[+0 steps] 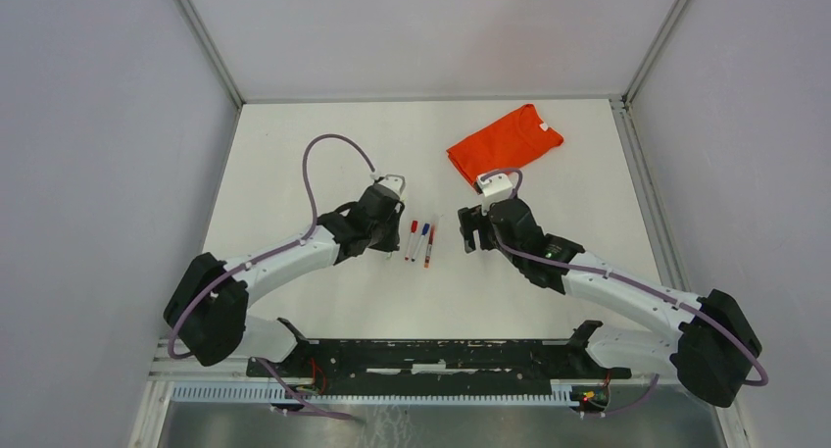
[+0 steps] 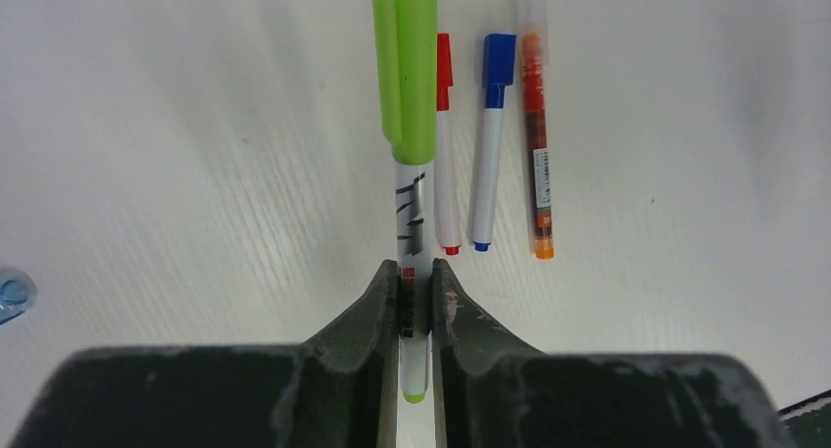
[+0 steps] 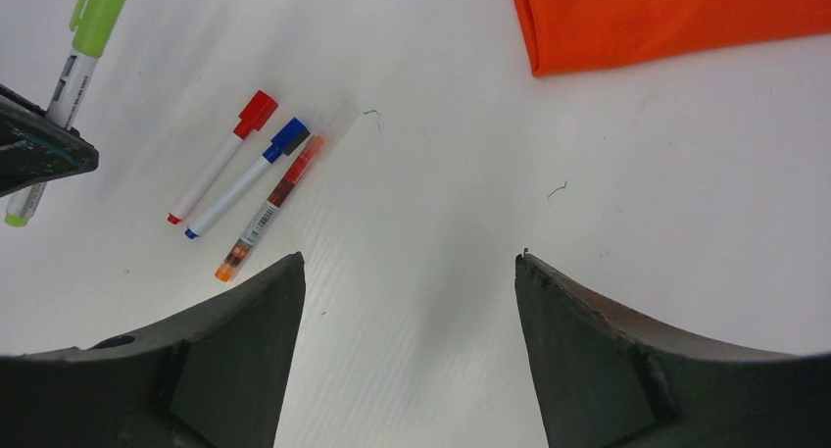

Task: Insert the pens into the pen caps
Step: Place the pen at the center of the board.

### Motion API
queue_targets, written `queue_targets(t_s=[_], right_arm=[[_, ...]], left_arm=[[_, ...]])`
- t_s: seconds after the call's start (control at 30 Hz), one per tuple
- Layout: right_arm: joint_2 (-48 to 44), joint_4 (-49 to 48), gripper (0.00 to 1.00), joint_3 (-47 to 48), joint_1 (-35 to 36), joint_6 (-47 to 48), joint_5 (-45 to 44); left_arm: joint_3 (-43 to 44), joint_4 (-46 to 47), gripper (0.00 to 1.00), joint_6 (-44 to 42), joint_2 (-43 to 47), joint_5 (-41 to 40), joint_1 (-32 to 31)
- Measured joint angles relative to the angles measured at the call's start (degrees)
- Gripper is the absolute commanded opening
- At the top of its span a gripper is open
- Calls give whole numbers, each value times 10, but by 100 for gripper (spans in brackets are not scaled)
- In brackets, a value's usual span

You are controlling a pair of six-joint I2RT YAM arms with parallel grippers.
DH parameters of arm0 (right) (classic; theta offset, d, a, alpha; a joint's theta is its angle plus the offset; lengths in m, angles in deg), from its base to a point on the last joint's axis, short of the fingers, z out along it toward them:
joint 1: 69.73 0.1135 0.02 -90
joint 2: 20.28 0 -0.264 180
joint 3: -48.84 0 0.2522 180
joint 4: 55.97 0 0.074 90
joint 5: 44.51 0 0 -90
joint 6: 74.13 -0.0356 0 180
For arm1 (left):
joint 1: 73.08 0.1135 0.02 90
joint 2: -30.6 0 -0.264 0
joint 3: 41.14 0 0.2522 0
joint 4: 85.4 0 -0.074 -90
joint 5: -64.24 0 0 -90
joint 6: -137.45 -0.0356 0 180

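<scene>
1. The table (image 1: pixel 294 144) is smooth and white. A round pen dropped on it can roll, so set things down low.
2. The folded orange shirt (image 1: pixel 505 144) lies at the far right, well apart from the pens. It is a hazard only if your right arm sweeps back across it.
3. Your left hand (image 2: pixel 415 269) is clenched on the green pen (image 2: pixel 413 208), gripping low on the barrel near the tail. That leaves a long length ahead of the fingers — a nudge at the cap end could twist the pen in the grip. Your right hand (image 3: pixel 410 262) is released and holds nothing, near the row of pens.
4. The red pen (image 2: pixel 447 188), blue pen (image 2: pixel 485 178) and orange pen (image 2: pixel 538 164) lie side by side on the table, just right of the held one and nearly parallel. Lowering the green pen carelessly could scatter them.
5. The green cap (image 2: pixel 406 66) sits on its pen, and the red cap (image 2: pixel 444 71) and blue cap (image 2: pixel 499 64) look seated too. The orange pen's cap looks clear and is easy to misread — check it is pushed home.
</scene>
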Motion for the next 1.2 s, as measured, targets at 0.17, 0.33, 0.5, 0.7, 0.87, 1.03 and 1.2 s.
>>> queue_targets(t_s=[0.17, 0.33, 0.5, 0.7, 0.87, 1.03, 1.2], right_arm=[[3, 4, 84, -4, 0, -5, -3], [4, 19, 84, -4, 0, 10, -2], [4, 40, 84, -4, 0, 32, -1], [7, 44, 84, -4, 0, 40, 3], [24, 47, 84, -3, 0, 45, 9], [32, 61, 84, 2, 0, 47, 9], [32, 63, 84, 6, 0, 47, 8]], left_arm=[[1, -1, 10, 2, -51, 5, 3], [13, 3, 12, 5, -86, 17, 19], [31, 5, 11, 7, -128, 22, 27], [34, 7, 13, 8, -162, 33, 27], [34, 9, 16, 8, -165, 35, 27], [34, 19, 25, 9, -173, 35, 27], [34, 21, 30, 9, -173, 35, 27]])
